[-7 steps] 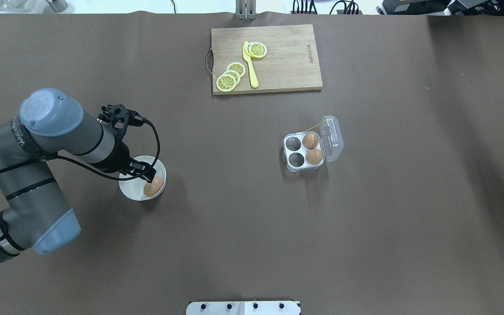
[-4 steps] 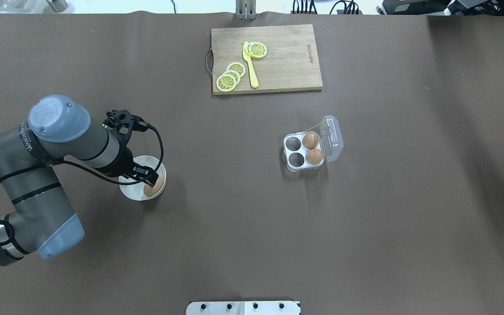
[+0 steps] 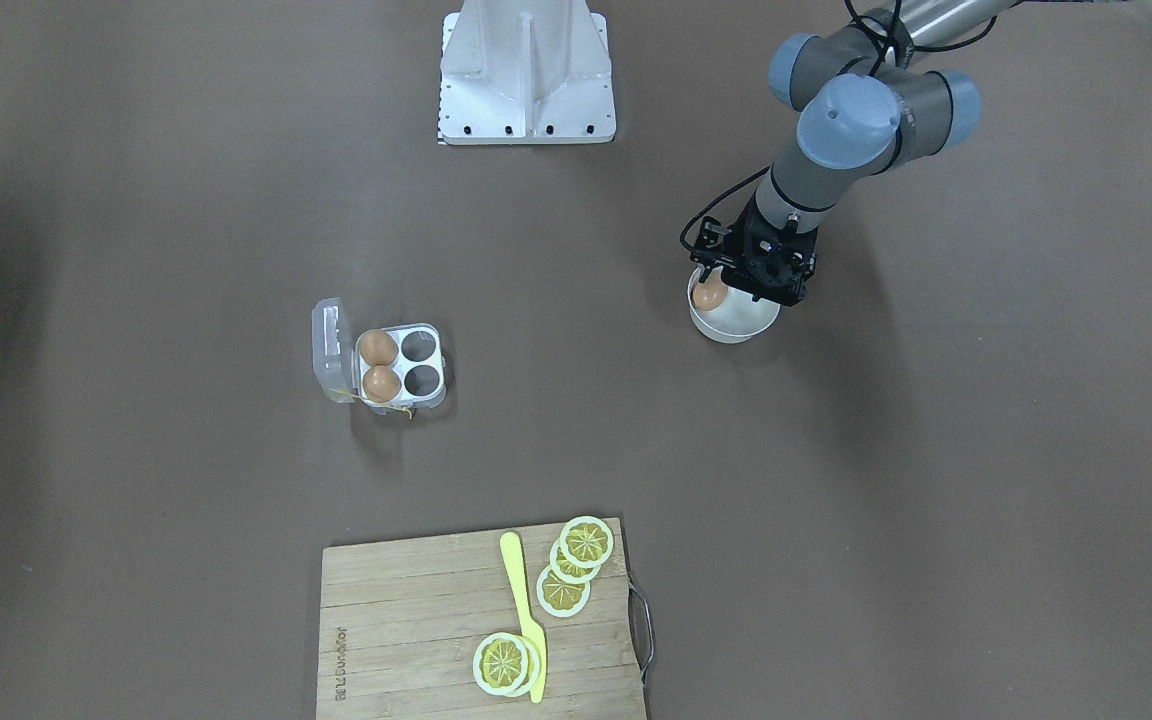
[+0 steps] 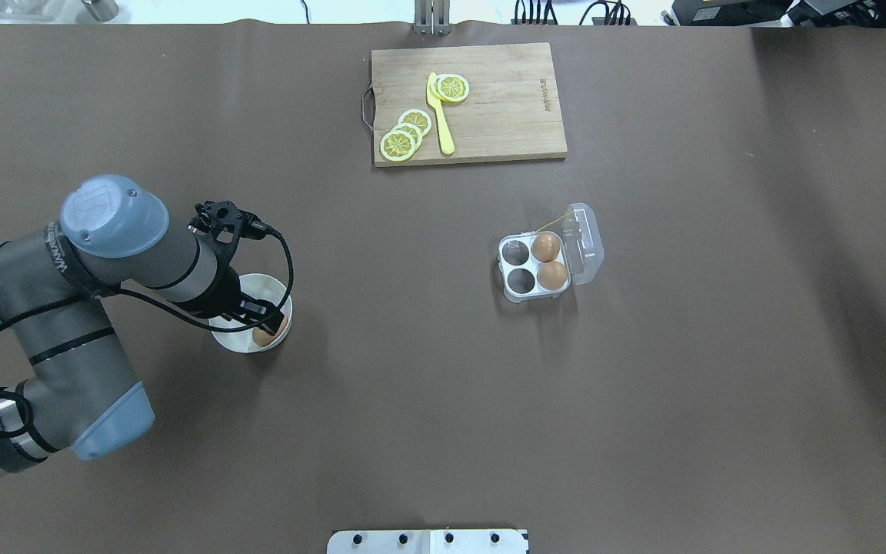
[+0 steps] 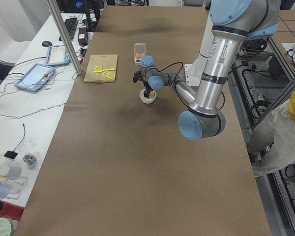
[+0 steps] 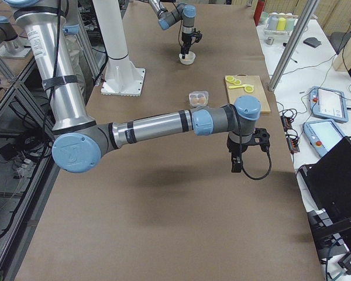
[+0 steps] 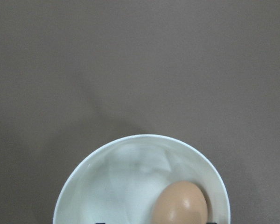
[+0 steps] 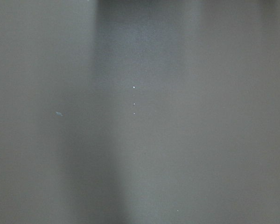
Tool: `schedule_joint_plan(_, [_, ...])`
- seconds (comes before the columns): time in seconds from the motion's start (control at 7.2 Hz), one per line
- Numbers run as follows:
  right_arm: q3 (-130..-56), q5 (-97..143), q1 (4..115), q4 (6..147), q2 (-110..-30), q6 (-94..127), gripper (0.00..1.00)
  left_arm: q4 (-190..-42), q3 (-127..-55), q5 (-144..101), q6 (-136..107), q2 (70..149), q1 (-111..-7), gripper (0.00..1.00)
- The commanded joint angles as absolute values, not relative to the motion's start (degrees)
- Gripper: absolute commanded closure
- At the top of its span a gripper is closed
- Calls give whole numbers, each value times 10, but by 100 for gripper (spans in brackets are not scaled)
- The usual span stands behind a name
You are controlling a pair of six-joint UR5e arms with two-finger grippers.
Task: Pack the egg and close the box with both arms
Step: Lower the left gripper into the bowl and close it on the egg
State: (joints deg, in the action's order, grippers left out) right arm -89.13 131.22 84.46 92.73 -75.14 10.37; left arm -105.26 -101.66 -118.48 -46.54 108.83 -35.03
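Observation:
A light-brown egg (image 7: 179,203) lies in a round white bowl (image 7: 130,140) on the table's left side. My left gripper (image 4: 262,318) hangs low over this bowl (image 4: 226,339), open, with its fingers on either side of the egg (image 4: 264,336) and partly covering it. The clear box (image 4: 586,241) stands right of the middle with its lid open; two brown eggs fill its right cells and the two left cells are empty. In the front-facing view the egg (image 3: 708,295) peeks out beside the gripper (image 3: 742,293). My right gripper (image 6: 236,166) shows only in the exterior right view, above bare table; I cannot tell its state.
A wooden cutting board (image 4: 504,115) with lemon slices (image 4: 404,135) and a yellow knife (image 4: 441,115) lies at the table's far side. The white base stand (image 3: 526,70) is at the robot's edge. Brown table surface lies between bowl and box.
My left arm has shifted right and the gripper has come down over the bowl, so it now covers more of the egg. The box and its eggs have not moved.

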Motion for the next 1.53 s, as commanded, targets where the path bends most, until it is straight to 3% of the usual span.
schedule_joint_plan(0.0, [-891,1312,845,927,-751,103,0,-1055,-1006,-1185,-465,1092,-343,22])
schedule_joint_plan(0.56, [-891,1311,845,926,-752,104,0,-1074,-991,-1185,-465,1096,-342,23])
schedule_joint_plan(0.83, [-892,1311,845,926,-752,104,0,-1074,-988,-1185,-462,1096,-342,39])
schedule_joint_plan(1.11, [-892,1312,845,926,-752,103,0,-1073,-987,-1186,-461,1100,-342,64])
schedule_joint_plan(1.39, [-892,1312,845,926,-752,103,0,-1073,-986,-1186,-461,1107,-343,75])
